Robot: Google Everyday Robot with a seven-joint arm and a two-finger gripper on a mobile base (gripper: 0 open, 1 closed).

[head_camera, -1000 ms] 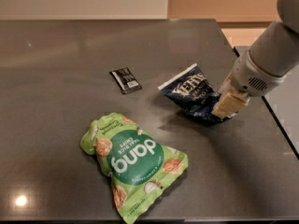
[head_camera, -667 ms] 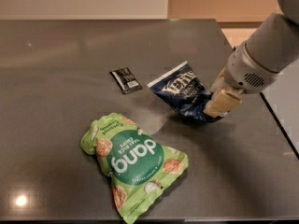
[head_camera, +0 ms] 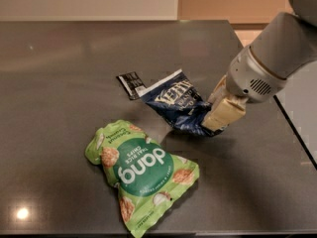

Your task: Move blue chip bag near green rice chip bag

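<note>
The blue chip bag (head_camera: 179,104) is a crinkled navy foil bag with a white top edge, at the middle of the dark table. My gripper (head_camera: 218,120) is opening at its right end, and the arm reaches in from the upper right. The bag looks slightly raised, with its white edge close to the small black packet. The green rice chip bag (head_camera: 141,171) lies flat to the lower left, its "dang" circle upside down. A narrow strip of table separates the two bags.
A small flat black packet (head_camera: 131,84) lies just left of the blue bag's white edge. The dark grey table (head_camera: 59,83) ends at its right edge (head_camera: 292,128) beside my arm, and its front edge runs along the bottom.
My gripper has carried the blue chip bag leftward, closer to the black packet and the green bag. The green bag and the packet have not moved.
</note>
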